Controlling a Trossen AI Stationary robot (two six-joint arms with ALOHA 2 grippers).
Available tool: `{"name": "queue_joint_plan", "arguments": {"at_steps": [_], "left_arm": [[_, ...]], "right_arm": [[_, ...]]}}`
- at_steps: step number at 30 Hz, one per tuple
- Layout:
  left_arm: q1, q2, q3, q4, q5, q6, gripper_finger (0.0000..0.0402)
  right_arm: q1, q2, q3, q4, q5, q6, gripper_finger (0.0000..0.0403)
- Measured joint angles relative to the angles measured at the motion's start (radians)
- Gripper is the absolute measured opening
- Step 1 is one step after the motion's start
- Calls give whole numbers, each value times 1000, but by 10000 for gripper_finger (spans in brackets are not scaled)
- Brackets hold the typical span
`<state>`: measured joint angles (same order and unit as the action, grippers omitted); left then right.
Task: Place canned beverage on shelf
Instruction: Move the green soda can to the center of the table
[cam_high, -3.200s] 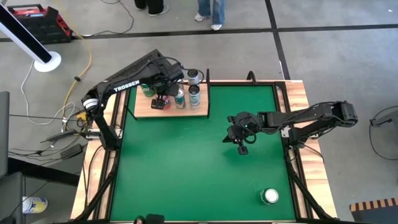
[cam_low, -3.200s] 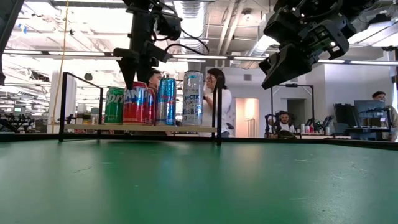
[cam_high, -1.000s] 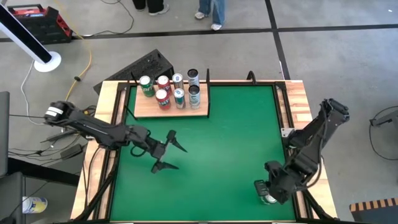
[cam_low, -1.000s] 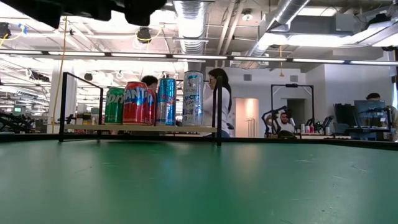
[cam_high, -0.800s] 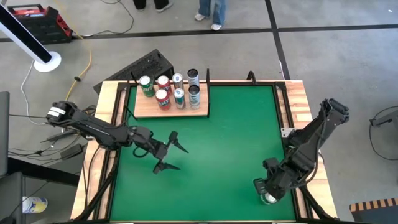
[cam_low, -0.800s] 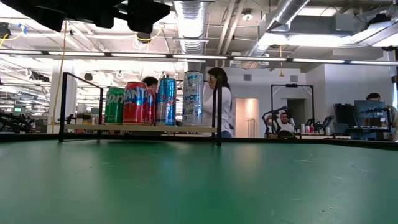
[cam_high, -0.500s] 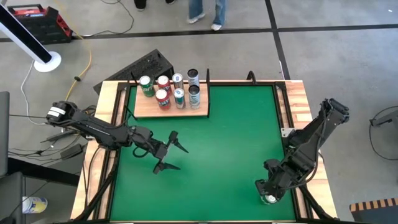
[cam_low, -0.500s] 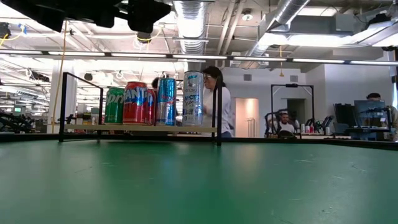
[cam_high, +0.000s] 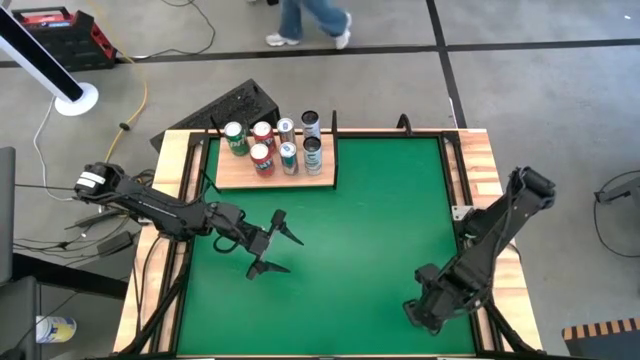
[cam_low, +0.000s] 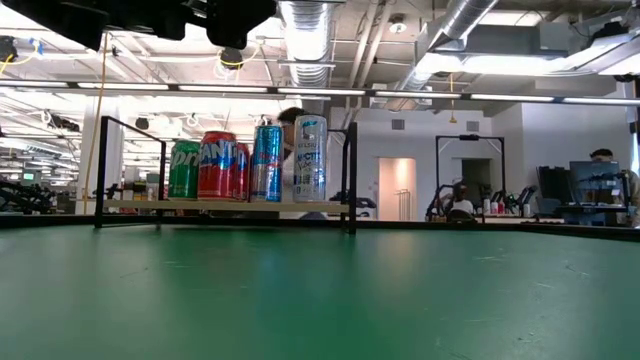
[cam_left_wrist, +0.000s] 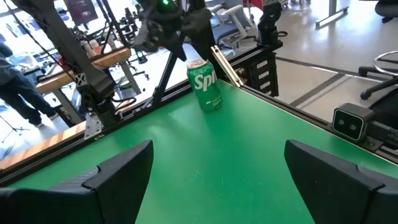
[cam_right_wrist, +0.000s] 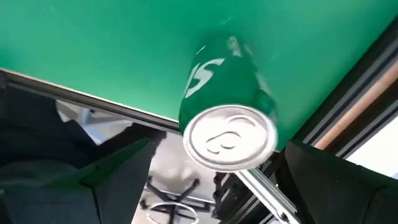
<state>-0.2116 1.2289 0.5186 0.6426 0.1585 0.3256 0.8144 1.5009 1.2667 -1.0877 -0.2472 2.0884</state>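
Observation:
A green canned beverage stands upright on the green table near its near right corner, also seen in the left wrist view. My right gripper hangs open over it, pointing steeply down, one finger on each side of the can's top without touching. From above, my right gripper hides the can. My left gripper waits open and level over the table's left middle. The shelf, a pale wooden board with black posts, sits at the far left.
Several cans stand on the shelf, in the low view a row between the black posts. The table's wooden right side strip and near edge run close to the green can. Open green table lies between both arms.
My right gripper has moved over the green can at the near right corner and turned a lot; its fingers stand wider apart than a second ago. The can, seen beside the gripper from above before, is now covered by it. The can has kept its place.

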Motion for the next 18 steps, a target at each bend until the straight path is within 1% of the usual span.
{"name": "queue_joint_plan", "arguments": {"at_steps": [3,9,12,18], "left_arm": [[0,0,0,6,0,0,348],[0,0,0,11,0,-1,348],[0,0,0,11,0,-5,348],[0,0,1,21,1,-6,348]], "right_arm": [[-5,44,0,32,-55,-50,392],[-4,107,3,29,-147,-71,393],[-1,141,-2,34,-119,-85,393],[-10,143,-1,24,-96,-133,393]]}}
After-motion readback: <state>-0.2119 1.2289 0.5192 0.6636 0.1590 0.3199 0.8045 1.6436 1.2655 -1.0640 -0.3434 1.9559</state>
